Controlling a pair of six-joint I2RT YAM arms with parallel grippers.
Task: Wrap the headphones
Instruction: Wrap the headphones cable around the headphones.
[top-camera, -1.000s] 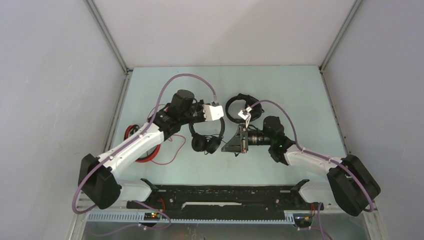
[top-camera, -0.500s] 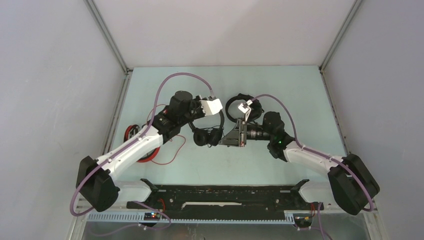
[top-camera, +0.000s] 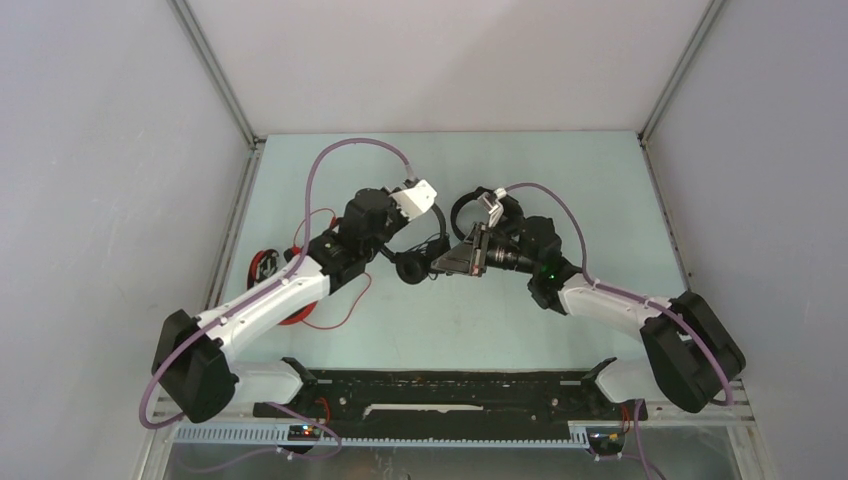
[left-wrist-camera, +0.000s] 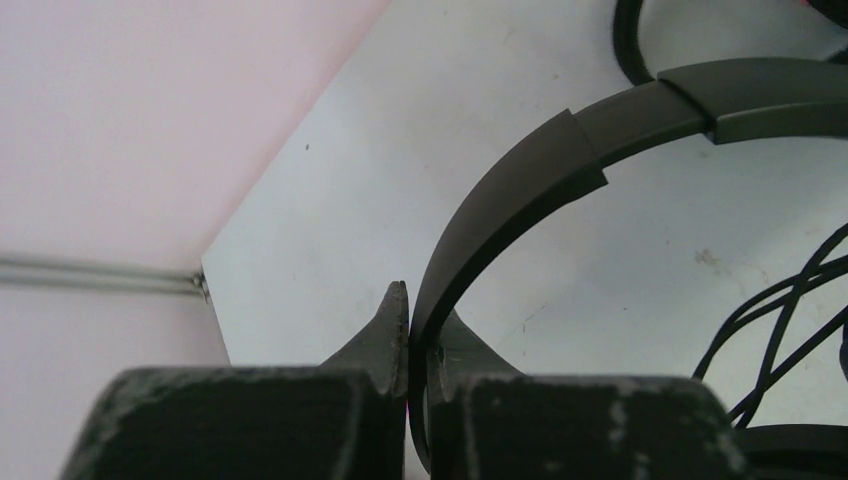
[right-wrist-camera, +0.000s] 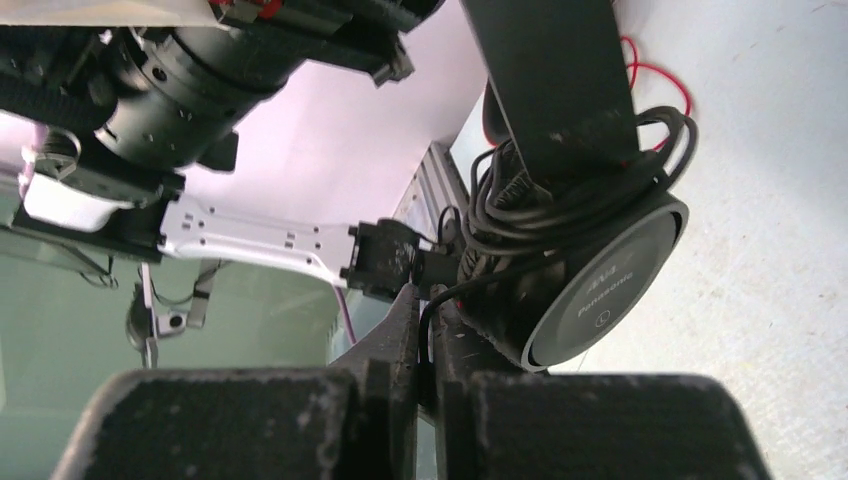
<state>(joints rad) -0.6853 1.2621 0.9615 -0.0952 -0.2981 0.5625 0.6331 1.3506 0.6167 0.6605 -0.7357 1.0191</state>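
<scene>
Slim black headset (top-camera: 412, 268): mid-table between the two arms, its cups between the grippers; whether they touch the surface cannot be told
Headband (left-wrist-camera: 520, 190): arcs up from the cups into the left arm's grasp, its edge turned to the left wrist camera
Cable (right-wrist-camera: 560, 190): thin and black, looped several turns around the stem above the ear cup (right-wrist-camera: 600, 290), with one strand running off to the right arm's fingers
Left gripper (left-wrist-camera: 415, 335): fingers pressed together on the headband, only the band's thickness between them
Right gripper (right-wrist-camera: 428, 330): closed almost fully, pinching the one thin strand of cable just beside the ear cup
Bulkier black headset (top-camera: 459, 207): lying farther back, partly hidden behind the right wrist
Red headset (top-camera: 262, 264): at the left side, largely under the left arm, its red cable trailing toward the middle
Table (top-camera: 560, 170): pale green, walled on three sides
</scene>
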